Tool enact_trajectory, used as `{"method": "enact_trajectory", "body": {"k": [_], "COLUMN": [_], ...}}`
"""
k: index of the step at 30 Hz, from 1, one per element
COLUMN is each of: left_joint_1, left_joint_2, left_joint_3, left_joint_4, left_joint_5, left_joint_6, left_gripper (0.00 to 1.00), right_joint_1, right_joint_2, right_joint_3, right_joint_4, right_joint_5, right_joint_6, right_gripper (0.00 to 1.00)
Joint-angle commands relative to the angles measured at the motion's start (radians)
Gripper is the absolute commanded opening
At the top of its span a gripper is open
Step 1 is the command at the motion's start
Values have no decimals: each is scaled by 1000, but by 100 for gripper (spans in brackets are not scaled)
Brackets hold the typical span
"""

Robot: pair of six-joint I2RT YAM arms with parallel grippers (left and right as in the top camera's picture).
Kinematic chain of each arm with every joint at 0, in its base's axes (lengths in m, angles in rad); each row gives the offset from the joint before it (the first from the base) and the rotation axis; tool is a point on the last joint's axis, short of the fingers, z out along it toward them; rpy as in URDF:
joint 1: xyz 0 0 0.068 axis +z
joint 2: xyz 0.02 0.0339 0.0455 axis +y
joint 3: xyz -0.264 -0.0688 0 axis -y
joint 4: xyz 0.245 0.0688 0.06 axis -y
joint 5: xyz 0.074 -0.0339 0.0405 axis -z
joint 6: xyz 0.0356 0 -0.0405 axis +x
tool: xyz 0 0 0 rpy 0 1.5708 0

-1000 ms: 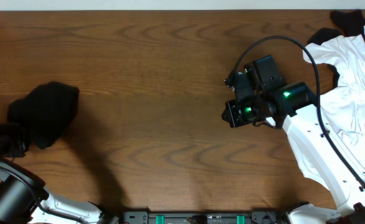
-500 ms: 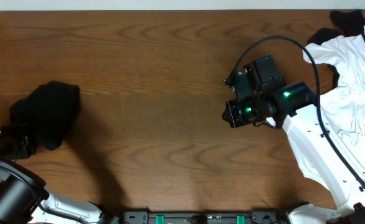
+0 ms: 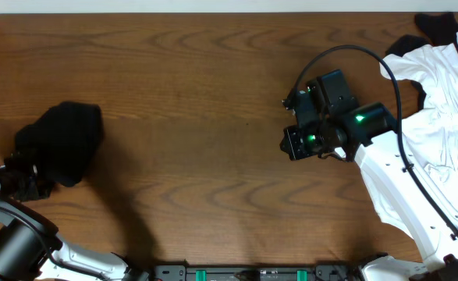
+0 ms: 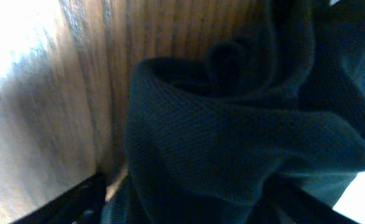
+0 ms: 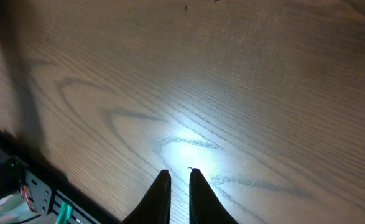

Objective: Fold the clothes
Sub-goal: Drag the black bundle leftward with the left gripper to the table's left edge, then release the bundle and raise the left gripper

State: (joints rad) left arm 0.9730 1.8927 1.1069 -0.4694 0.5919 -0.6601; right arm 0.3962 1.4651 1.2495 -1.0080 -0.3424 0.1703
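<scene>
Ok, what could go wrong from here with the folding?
1. The black shirt is bunched tight at the left gripper; folded like that, it would likely come out crumpled.
2. The right gripper hangs over bare table far from it, nearly shut, unready to help spread it.
3. Its arm passes over the white clothes and might drag them.
</scene>
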Motion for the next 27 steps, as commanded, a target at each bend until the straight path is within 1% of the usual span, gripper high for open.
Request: {"method": "enact_trajectory", "body": {"k": [1, 3, 5, 9, 12, 13, 17, 20, 23, 26, 27], "left_joint_1": [-8, -8, -8, -8, -9, -8, -9, -15, -58, -159, -206], "left_joint_2": [5, -2, -13, -65, -122, -142, -230, -291, -356, -407, -419], "left_joint_3": [10, 10, 10, 10, 10, 10, 10, 10, 10, 10, 10], "left_joint_4": [-11, -22, -47, -115, -136, -144, -197, -207, -211, -192, -181], "left_joint_5": [0, -2, -24, -154, -161, -167, -247, -229, -207, -207, -208], "left_joint_6": [12, 21, 23, 22, -1, -4, -16, -27, -25, 13, 29], "left_gripper": [88, 93, 95, 96, 96, 98, 98, 98, 98, 98, 98], "right_joint_1": [-2, -2, -2, -2, -2, -2, -2, -2, -2, -2, -2], "right_joint_2": [-5, -5, -5, -5, -5, -5, -5, -5, -5, -5, -5], "right_joint_3": [-2, -2, -2, -2, -2, -2, -2, -2, -2, -2, -2], "right_joint_4": [-3, -3, -5, -14, -21, -22, -22, -21, -16, -5, 0], "right_joint_5": [3, 3, 3, 3, 3, 4, 4, 4, 6, 6, 6], "right_joint_6": [-11, -11, -11, -11, -23, -23, -23, -30, -30, -30, -30], "right_gripper": [11, 11, 11, 10, 11, 11, 11, 11, 11, 14, 18]}}
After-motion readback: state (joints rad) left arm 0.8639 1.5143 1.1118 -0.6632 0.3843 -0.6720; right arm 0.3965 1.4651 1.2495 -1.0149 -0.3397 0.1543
